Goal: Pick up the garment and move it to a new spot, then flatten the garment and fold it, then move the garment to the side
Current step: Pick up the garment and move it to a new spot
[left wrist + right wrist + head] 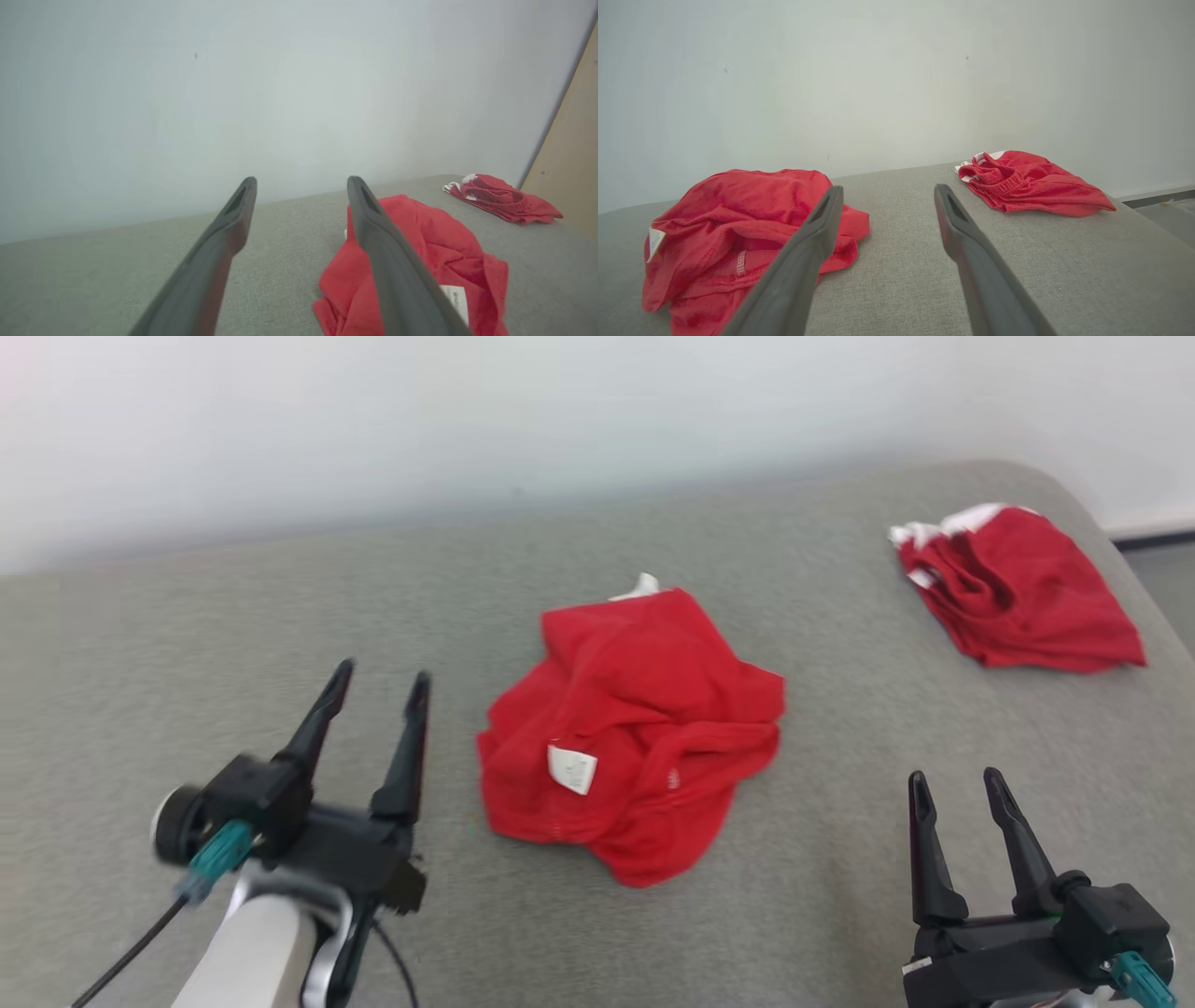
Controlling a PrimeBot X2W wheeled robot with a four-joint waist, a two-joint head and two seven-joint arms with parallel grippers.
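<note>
Two red garments lie on the grey cushion. The one you should mind is the crumpled garment in the middle, bunched into a rough heap with its white label facing up. The other red garment sits well apart at the far right corner, looking already dealt with. Your left gripper hovers just left of the heap, its fingers spread with nothing between them. Your right gripper hangs nearer you on the right, its fingers likewise parted and empty. Neither touches cloth. The heap is not flat or folded yet, so I judge the flattening step is the one in hand. The next move calls for each gripper to come down on an opposite edge of the heap, pinch a single layer, and draw outward. Avoid grabbing the thick bunched middle, which would only drag the wrinkles along.
</note>
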